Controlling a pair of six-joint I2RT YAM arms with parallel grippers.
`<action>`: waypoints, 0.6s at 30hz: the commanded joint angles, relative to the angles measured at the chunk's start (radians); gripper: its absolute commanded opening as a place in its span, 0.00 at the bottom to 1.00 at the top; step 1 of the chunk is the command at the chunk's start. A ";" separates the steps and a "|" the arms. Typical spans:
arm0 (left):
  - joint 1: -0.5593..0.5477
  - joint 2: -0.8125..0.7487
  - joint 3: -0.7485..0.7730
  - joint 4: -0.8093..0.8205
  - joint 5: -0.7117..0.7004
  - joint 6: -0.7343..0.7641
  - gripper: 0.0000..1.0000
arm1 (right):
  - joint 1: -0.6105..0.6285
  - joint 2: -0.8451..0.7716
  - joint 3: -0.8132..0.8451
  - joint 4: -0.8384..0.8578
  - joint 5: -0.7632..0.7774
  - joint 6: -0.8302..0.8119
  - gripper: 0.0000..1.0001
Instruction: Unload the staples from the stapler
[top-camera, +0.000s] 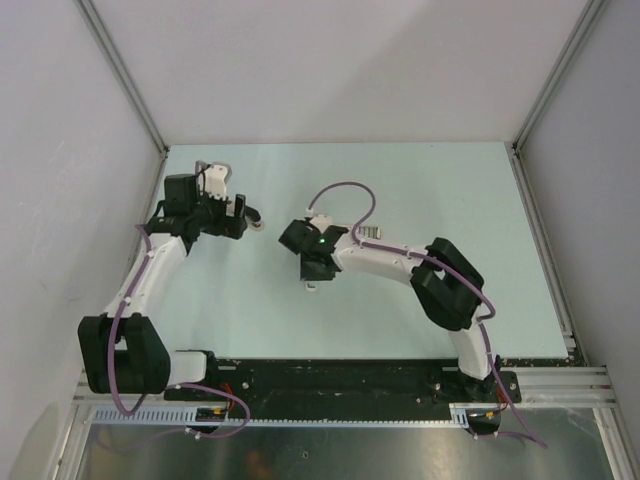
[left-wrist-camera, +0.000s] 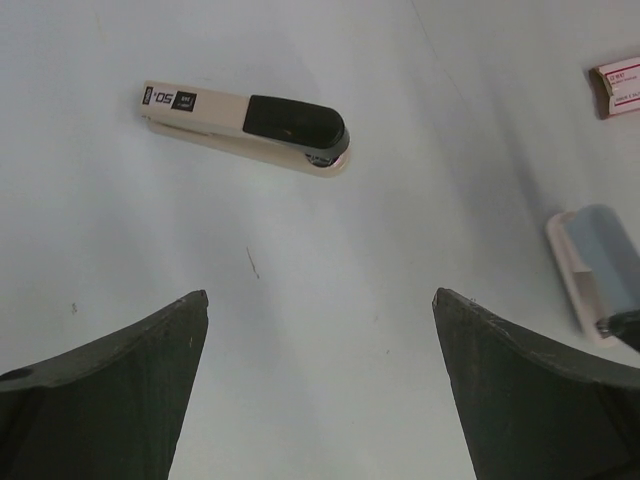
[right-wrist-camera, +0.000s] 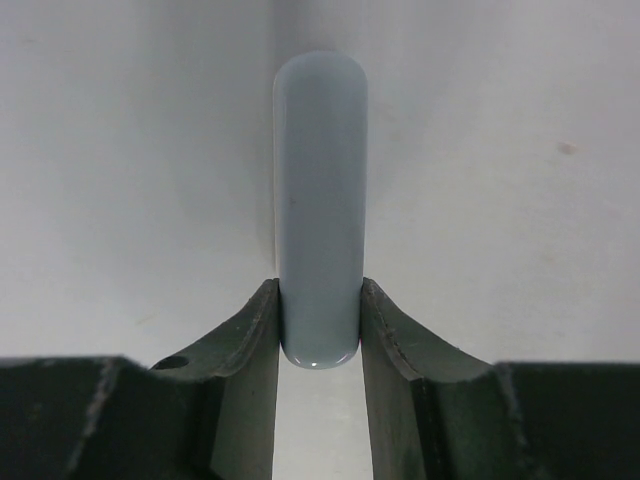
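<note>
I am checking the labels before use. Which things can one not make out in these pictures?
Staples: none visible; the closed stapler hides its inside, left wrist view.
Packet: cut off by the right edge, left wrist view; print too small.
Pale bluish bar: only its top shows, right wrist view; the right gripper covers its lower sides.

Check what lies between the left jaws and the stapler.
Nothing but bare table with a small dark mark. The left wrist view shows the stretch from the open left jaws to the stapler unobstructed.
</note>
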 joint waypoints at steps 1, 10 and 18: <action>0.032 -0.067 -0.016 -0.011 0.006 0.027 0.99 | 0.037 0.074 0.154 0.008 -0.126 -0.075 0.00; 0.068 -0.094 -0.055 -0.056 0.175 0.097 1.00 | 0.028 0.136 0.329 0.105 -0.162 -0.112 0.00; 0.073 -0.113 -0.122 -0.103 0.426 0.216 0.99 | 0.004 0.120 0.386 0.225 -0.155 -0.052 0.00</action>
